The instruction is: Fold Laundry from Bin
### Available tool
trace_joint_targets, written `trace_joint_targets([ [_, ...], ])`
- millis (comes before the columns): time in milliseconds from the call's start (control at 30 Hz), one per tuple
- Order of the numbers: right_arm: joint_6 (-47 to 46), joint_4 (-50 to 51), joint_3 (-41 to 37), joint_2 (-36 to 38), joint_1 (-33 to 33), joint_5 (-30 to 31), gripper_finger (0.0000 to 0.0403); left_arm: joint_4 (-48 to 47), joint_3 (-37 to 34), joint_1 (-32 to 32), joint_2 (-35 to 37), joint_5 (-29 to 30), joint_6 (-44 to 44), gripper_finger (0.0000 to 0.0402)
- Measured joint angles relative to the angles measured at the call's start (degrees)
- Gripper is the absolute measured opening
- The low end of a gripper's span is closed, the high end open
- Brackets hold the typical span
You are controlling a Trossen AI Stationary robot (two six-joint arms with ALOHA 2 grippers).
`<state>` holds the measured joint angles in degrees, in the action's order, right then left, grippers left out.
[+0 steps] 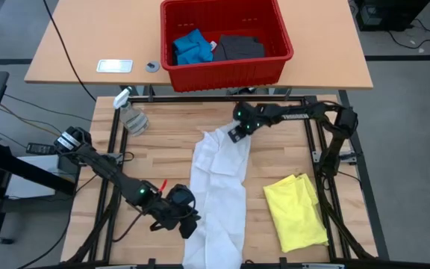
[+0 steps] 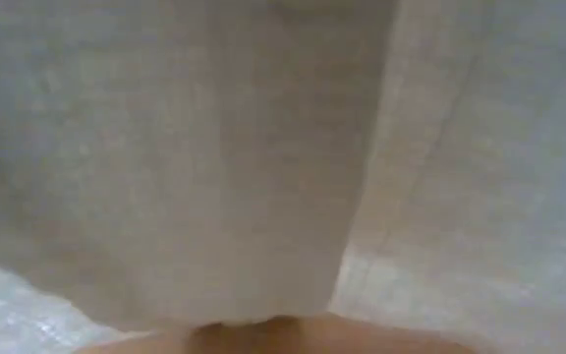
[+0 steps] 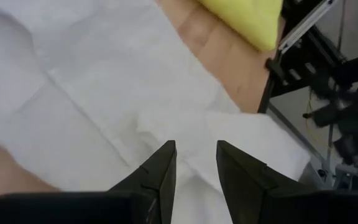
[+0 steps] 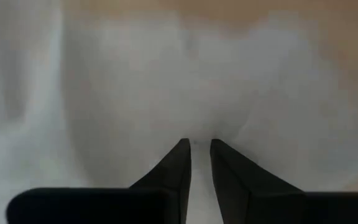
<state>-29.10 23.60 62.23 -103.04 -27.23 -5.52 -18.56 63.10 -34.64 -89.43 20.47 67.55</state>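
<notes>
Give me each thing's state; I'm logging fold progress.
White shirt: spread lengthwise on the table, rumpled, not folded.
Yellow T-shirt: folded, lying apart from the shirt.
Bin: upright, holding a blue piece and a grey piece.
Left gripper: open, over the shirt's near end.
Right gripper: narrowly parted, at the shirt's far end.
Spray bottle: standing upright.

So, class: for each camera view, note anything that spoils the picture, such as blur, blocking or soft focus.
High view: evenly lit and sharp, with the white shirt, yellow T-shirt and red bin all clear. Low view: filled by soft, out-of-focus white cloth close to the lens. Left wrist view: shirt creases crisp, room behind slightly soft. Right wrist view: hazy and blurred, cloth texture lost.
</notes>
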Motion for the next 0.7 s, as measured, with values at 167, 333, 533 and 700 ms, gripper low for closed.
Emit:
trace_joint_targets([
  [167,3.9,2.1,5.6,0.0,-2.2,-1.2,0.0070,-0.1,0.0,1.0,0.2,-1.1,0.4,0.0121],
  [333,4.4,5.6,10.4,0.1,0.8,-3.7,0.0070,-0.3,0.0,1.6,1.1,-1.3,1.4,0.0121],
  [533,0.1,7.6,10.5,0.3,8.8,-4.7,0.0070,0.4,0.0,-1.0,4.6,6.4,1.9,0.0121],
  [700,-8.3,7.3,9.6,0.3,17.6,-2.1,0.0070,-1.7,0.0,-5.3,6.1,15.1,3.2,0.0121],
])
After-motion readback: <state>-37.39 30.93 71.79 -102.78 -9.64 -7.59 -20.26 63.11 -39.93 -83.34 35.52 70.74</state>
